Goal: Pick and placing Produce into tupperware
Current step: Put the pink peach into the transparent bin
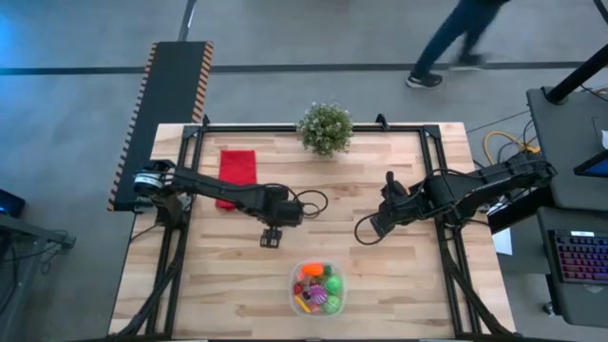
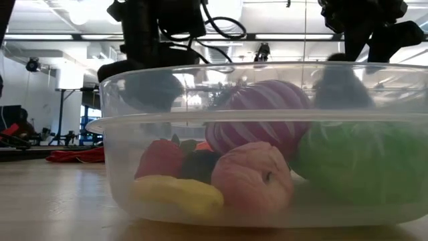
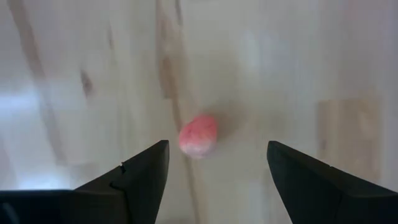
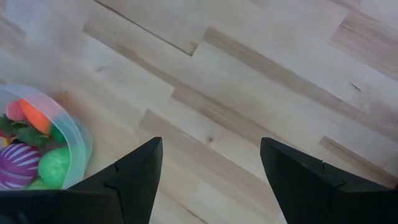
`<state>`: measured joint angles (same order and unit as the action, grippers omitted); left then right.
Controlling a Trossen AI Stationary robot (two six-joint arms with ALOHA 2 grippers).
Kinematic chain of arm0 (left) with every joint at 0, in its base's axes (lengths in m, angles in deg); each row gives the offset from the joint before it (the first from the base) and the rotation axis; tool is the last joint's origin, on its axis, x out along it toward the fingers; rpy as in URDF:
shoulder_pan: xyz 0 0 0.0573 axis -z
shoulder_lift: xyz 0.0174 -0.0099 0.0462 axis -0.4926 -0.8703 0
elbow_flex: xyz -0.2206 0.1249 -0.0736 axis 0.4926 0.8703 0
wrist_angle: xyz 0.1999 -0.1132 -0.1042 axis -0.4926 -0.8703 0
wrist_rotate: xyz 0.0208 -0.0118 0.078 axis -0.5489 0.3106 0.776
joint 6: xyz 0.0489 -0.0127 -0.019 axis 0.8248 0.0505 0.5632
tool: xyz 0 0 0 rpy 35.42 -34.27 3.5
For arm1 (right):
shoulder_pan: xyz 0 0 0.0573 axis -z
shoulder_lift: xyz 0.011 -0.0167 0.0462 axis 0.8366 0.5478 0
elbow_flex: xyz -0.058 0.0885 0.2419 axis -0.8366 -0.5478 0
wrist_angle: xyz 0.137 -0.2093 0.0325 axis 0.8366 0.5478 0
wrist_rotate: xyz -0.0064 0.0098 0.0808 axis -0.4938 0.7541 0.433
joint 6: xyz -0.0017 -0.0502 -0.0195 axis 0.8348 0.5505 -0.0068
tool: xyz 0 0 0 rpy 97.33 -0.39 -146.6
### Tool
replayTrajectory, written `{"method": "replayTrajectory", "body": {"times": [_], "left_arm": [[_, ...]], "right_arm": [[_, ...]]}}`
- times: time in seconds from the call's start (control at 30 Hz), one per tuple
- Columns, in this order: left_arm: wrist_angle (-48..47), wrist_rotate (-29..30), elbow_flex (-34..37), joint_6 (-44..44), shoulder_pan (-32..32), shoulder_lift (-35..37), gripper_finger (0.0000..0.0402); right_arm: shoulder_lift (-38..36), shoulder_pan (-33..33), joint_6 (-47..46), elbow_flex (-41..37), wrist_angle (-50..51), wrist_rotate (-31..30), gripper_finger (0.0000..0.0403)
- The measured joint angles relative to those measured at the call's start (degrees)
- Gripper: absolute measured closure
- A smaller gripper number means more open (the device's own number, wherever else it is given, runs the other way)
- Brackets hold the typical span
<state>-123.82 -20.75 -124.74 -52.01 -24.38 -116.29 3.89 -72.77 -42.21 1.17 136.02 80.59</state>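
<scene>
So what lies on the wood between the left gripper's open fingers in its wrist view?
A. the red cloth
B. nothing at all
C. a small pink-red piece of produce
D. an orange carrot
C: the left wrist view shows a small pink-red piece lying on the bare table just ahead of the left gripper, whose fingers stand apart and are not touching it.

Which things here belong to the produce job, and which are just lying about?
Job: clear plastic tub holding toy produce; small pink-red piece on bare wood between the open left gripper fingers.
Lying about: red folded cloth; leafy potted plant.
</scene>
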Motion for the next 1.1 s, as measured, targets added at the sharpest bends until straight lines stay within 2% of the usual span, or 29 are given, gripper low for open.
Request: {"method": "replayTrajectory", "body": {"times": [0.23,0.43,0.77,1.1], "left_arm": [[0.4,-1.6,0.9,3.4,-2.3,-0.2,0.0146],[4.3,-4.5,4.6,3.3,-4.8,-0.3,0.0146],[9.2,-5.8,5.2,3.3,-5.1,-0.8,0.0146],[9.0,-5.9,7.8,2.8,-5.2,-2.0,0.0146]], "right_arm": [[0.0,0.0,-1.3,-0.1,0.0,-0.1,0.0140],[0.0,0.0,-1.4,-0.2,0.0,-0.1,0.0140],[0.0,0.0,-1.4,-0.2,0.0,-0.1,0.0140],[0.0,0.0,-1.3,-0.3,0.1,-0.1,0.0140]]}}
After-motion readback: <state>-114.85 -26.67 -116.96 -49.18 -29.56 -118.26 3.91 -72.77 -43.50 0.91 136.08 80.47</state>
